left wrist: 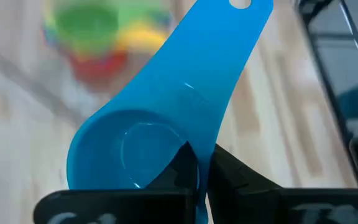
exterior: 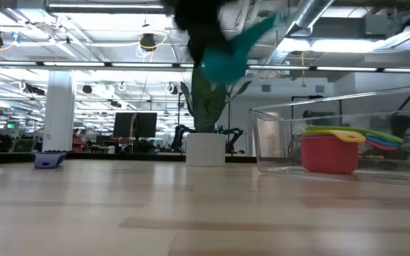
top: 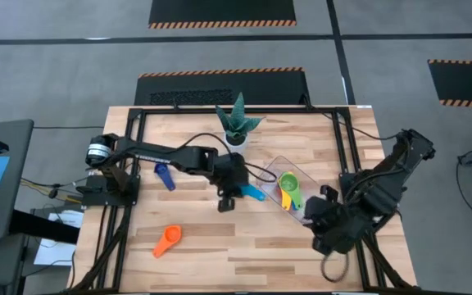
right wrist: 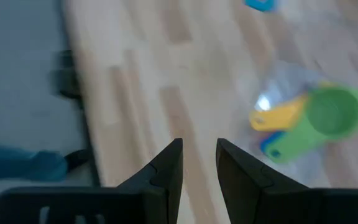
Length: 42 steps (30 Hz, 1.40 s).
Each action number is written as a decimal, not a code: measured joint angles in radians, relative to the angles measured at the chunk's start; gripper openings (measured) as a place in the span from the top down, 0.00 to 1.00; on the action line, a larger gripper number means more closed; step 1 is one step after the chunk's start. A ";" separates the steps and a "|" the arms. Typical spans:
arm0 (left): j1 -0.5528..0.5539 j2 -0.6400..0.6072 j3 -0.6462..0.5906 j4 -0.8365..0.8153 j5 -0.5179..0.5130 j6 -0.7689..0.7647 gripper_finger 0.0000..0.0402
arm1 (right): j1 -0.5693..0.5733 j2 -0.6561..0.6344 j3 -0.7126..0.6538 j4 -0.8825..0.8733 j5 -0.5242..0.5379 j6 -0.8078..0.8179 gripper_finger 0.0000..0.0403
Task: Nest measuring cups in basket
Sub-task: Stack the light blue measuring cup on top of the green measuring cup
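While airborne, left claw (top: 229,193): clamped on light blue cup (top: 253,193)
basket (top: 270,166): just right, nearer right arm
right claw (right wrist: 199,163): slightly apart

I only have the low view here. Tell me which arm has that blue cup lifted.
Observer: The left gripper holds the light blue cup, pinched at its rim.
Operator: Give me what's left on the table.
Observer: A dark blue cup near the left arm's base, and an orange cup toward the front edge.
Operator: Report the right arm.
Observer: The right gripper is open and empty, moving beside the basket.
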 joint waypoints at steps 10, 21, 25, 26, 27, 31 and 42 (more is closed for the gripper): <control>-0.069 -0.001 0.255 0.079 -0.286 0.204 1.00 | 0.094 0.000 0.207 0.163 0.008 -0.272 0.70; -0.024 0.153 0.301 0.318 -0.253 0.505 1.00 | 0.165 0.001 0.229 0.316 0.030 -0.441 0.70; -0.022 0.288 0.406 0.292 -0.250 0.665 1.00 | 0.168 0.008 0.229 0.316 0.056 -0.441 0.70; -0.021 0.328 0.443 0.287 -0.246 0.703 1.00 | 0.168 0.008 0.229 0.316 0.058 -0.432 0.70; -0.021 0.364 0.479 0.286 -0.247 0.740 1.00 | 0.168 0.007 0.229 0.317 0.060 -0.417 0.70; -0.020 0.509 0.645 0.164 -0.258 0.903 1.00 | 0.166 0.007 0.229 0.316 0.060 -0.365 0.70; 0.000 0.679 0.883 -0.158 -0.406 1.173 1.00 | 0.175 0.030 0.228 0.313 0.060 -0.285 0.70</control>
